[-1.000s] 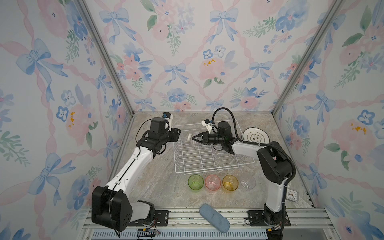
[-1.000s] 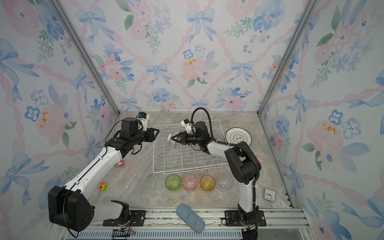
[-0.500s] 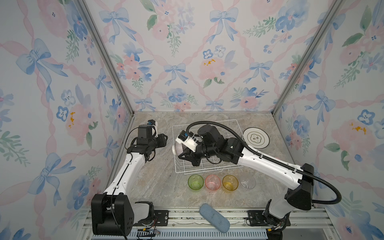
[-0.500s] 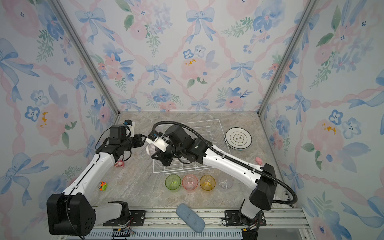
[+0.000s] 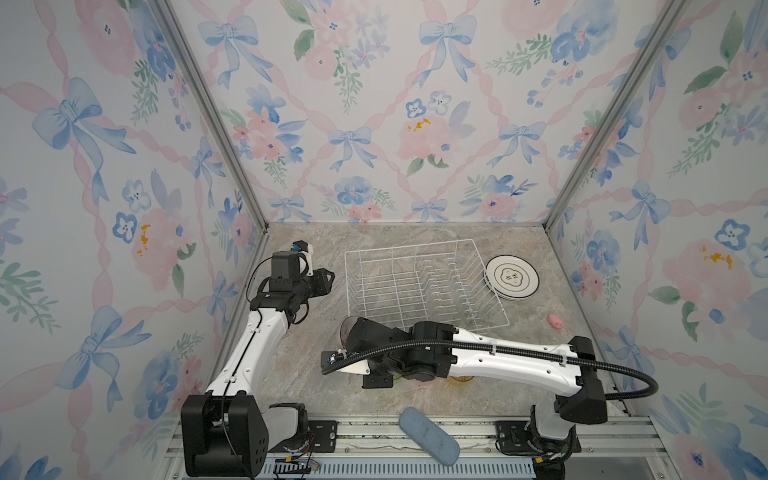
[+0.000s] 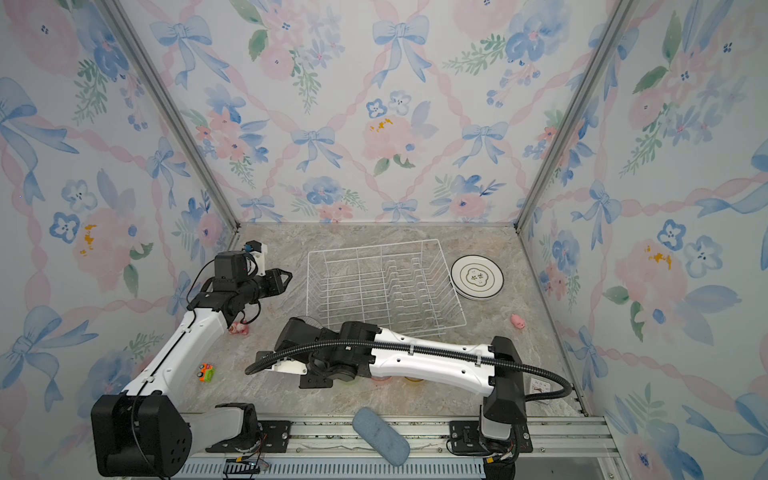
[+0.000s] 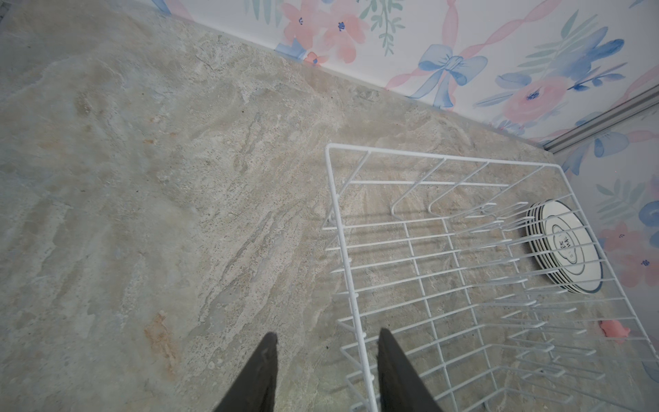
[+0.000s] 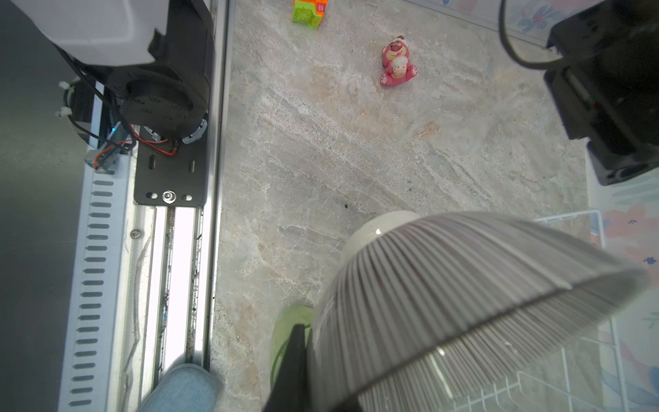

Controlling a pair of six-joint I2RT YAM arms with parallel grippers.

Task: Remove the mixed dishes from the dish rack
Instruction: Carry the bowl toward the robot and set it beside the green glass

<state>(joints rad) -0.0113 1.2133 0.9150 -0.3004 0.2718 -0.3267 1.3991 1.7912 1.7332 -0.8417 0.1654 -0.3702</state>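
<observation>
My right gripper (image 8: 308, 353) is clamped on the rim of the bowl (image 8: 463, 296), one finger outside the wall and the other hidden inside. The bowl hangs tilted, with its foot pointing away from my wrist and its mouth towards it. In both top views it is outside the rack (image 5: 409, 246), just off the front-left corner, so only the set-down is left. What matters now is what lies underneath: the green tumbler (image 8: 285, 328) sits just beside my finger, and bare table (image 5: 299, 374) opens further left, so I judge the bowl should go there, levelled first. I cannot tell how high it hangs. My left gripper (image 7: 326, 333) is parted and empty beside the rack's left rim. The plates (image 5: 512, 276) are stacked to the right of the rack.
</observation>
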